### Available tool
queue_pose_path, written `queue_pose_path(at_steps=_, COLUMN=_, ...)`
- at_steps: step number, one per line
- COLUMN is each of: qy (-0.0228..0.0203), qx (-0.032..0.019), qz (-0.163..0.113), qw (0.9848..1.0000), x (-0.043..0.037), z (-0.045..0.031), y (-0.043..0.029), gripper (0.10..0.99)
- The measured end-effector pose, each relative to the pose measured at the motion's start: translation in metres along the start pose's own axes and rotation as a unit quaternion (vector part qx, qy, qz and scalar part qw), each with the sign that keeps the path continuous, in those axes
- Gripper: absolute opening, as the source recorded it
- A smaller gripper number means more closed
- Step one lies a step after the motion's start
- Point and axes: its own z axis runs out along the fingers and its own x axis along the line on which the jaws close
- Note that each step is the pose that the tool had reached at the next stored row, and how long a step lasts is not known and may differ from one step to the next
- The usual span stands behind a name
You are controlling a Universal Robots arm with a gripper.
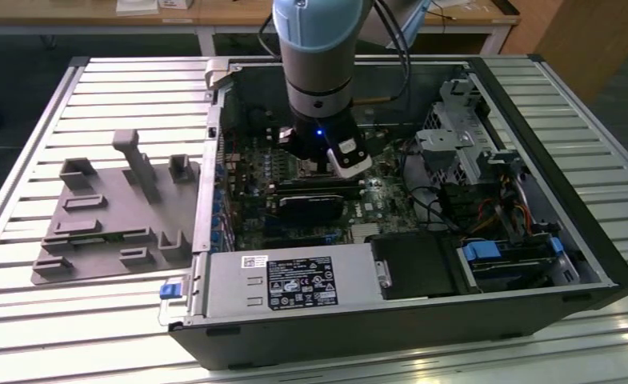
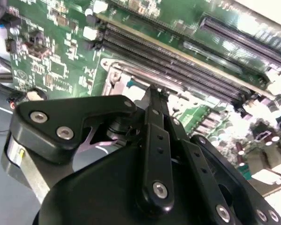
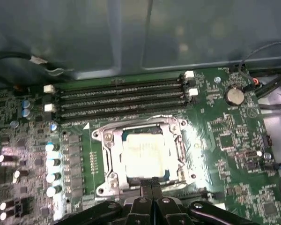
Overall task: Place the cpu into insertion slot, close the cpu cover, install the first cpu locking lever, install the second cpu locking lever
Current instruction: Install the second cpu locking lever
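Tool (image 3: 151, 183) pinched narrow, empty, poised at cover (image 3: 113, 140) edge opposite the memory slots (image 3: 122, 96); cpu (image 3: 143, 153) seated in slot, just beyond fingertips, cover closed.

The cpu (image 3: 144, 157), its pale silver top showing, lies flat in the slot (image 3: 113, 166), framed by the closed silver cover (image 3: 178, 140), with the memory slots at its 12 o'clock.

Open black computer case (image 1: 421, 324) on slatted metal table (image 1: 36, 320), grey fixture plate (image 1: 111, 216) beside it, silver power supply (image 1: 282, 280) inside
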Motion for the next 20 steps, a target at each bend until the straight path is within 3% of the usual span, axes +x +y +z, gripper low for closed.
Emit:
queue_pose_path(at_steps=10, qy=-0.0018, qx=0.0357, qz=-0.003, qw=0.9994, x=-0.0033, z=0.0066, y=0.0218, gripper=0.106)
queue_pose_path(at_steps=15, qy=-0.0018, qx=0.0369, qz=-0.004, qw=0.9993, x=-0.0023, z=0.0093, y=0.0324, gripper=0.106)
queue_pose_path(at_steps=20, qy=-0.0018, qx=0.0369, qz=-0.004, qw=0.9993, x=-0.0025, z=0.0048, y=0.0352, gripper=0.106)
